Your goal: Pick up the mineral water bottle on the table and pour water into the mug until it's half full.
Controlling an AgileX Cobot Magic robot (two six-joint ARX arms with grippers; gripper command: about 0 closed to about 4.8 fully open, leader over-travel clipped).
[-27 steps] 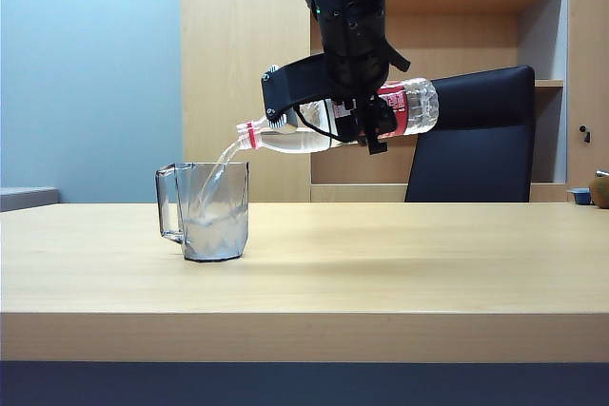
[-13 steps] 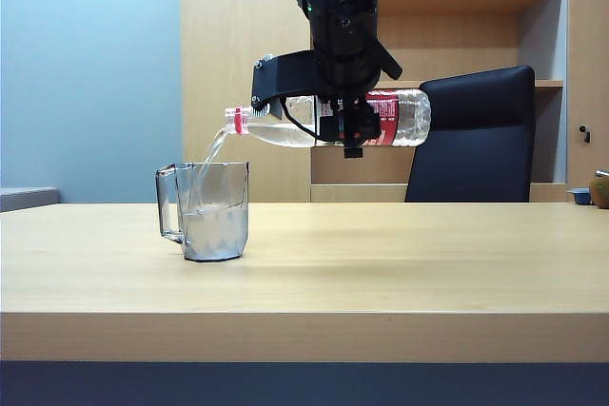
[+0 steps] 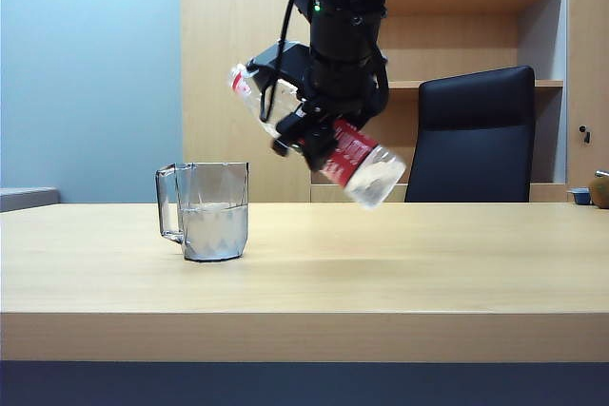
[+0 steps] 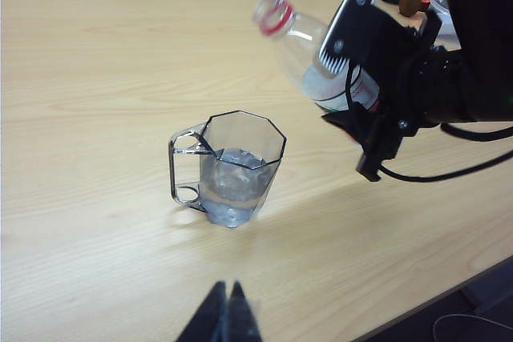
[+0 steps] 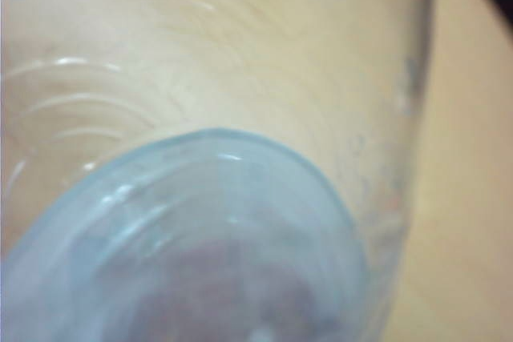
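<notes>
I've tipped the mineral water bottle neck-up above and right of the mug, right pincer clamped on it; the stream has stopped (roughly half full, I judge). Left pincer waits closed nearby.

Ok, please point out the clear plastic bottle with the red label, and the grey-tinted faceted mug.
clear plastic bottle with red label (image 3: 348,152), exterior view, on its label.
grey-tinted faceted mug (image 4: 234,172), left wrist view, on its front wall.
</notes>
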